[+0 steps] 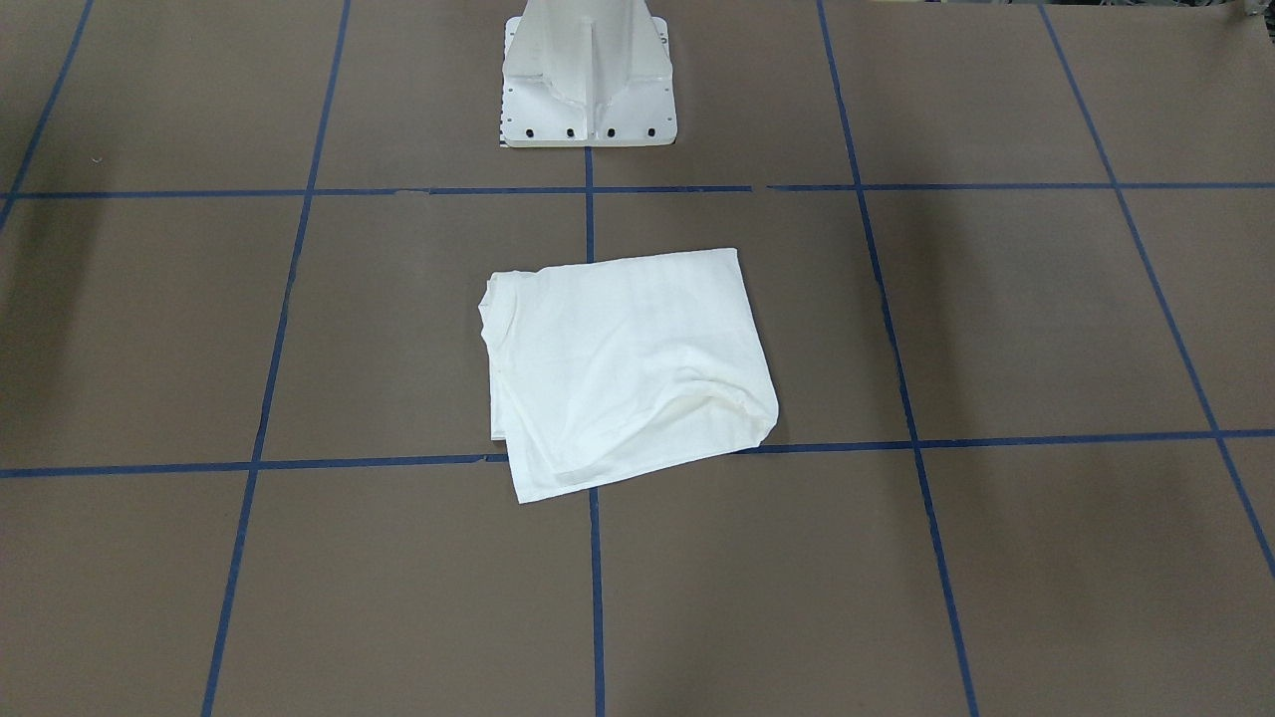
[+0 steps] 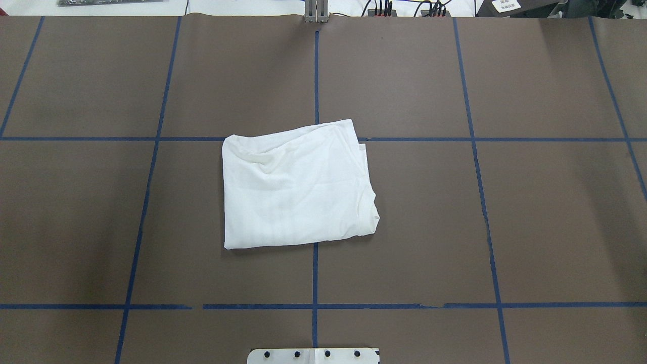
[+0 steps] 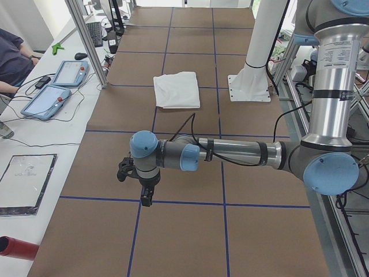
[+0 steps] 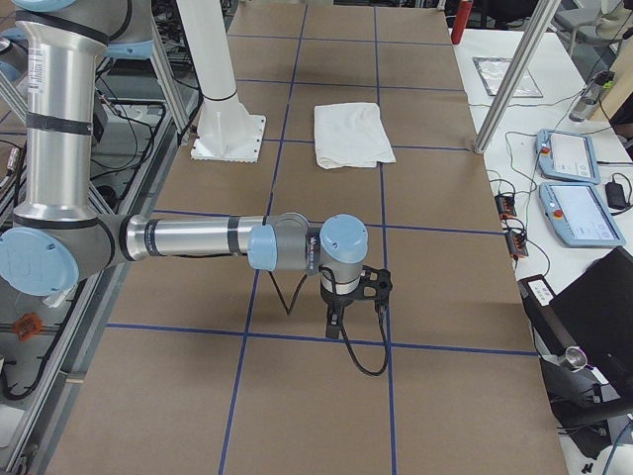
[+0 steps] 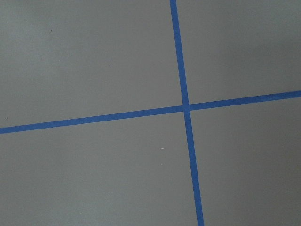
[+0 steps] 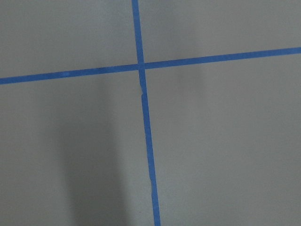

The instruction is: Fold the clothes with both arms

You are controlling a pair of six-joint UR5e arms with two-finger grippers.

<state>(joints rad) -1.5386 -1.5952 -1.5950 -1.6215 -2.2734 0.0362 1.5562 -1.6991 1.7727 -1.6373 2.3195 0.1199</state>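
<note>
The folded white cotton shirt (image 2: 298, 187) lies just before the white pedestal base (image 1: 588, 90), midway between my left gripper (image 3: 147, 196) and right gripper (image 4: 335, 322), both well apart; whether either is spread I cannot tell.

Nothing here can be read. A white sticker (image 3: 337, 53) on the upright part of the grey tubular left arm (image 3: 327, 109) carries dark print, too small to make out. A white card (image 2: 505, 5) beyond the far right edge of the brown table (image 2: 404, 76) bears blurred lines, equally illegible.
</note>
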